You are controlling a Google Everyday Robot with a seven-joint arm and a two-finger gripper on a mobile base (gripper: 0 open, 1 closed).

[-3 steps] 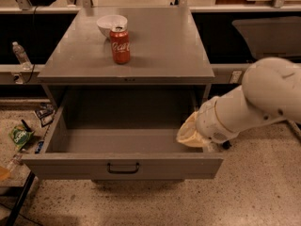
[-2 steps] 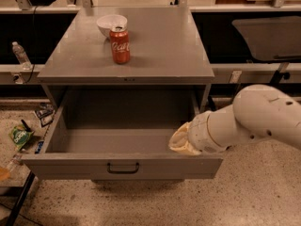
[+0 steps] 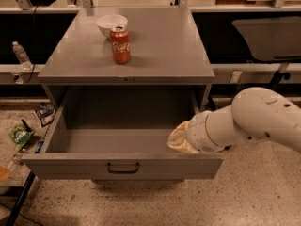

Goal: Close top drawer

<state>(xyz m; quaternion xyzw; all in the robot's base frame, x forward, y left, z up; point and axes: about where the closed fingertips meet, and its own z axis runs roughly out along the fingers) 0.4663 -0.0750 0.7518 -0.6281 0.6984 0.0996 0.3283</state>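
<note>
The top drawer [image 3: 122, 166] of a grey metal cabinet stands pulled far out, its inside bare, with a small dark pull handle [image 3: 123, 167] in the middle of its front panel. My gripper [image 3: 178, 139] comes in from the right on a thick white arm [image 3: 254, 119]. Its tan end hangs over the drawer's right front corner, just behind the front panel.
A red soda can [image 3: 120, 45] and a white bowl [image 3: 112, 24] stand on the cabinet top [image 3: 160, 46]. A water bottle [image 3: 20, 55] is at the left. A green snack bag [image 3: 19, 136] and other packets lie on the speckled floor at the left. A dark chair [image 3: 268, 36] is at the right.
The arm has swung left and a little toward the drawer's front, so the gripper end now sits further over the drawer's right front corner. The drawer has not moved.
</note>
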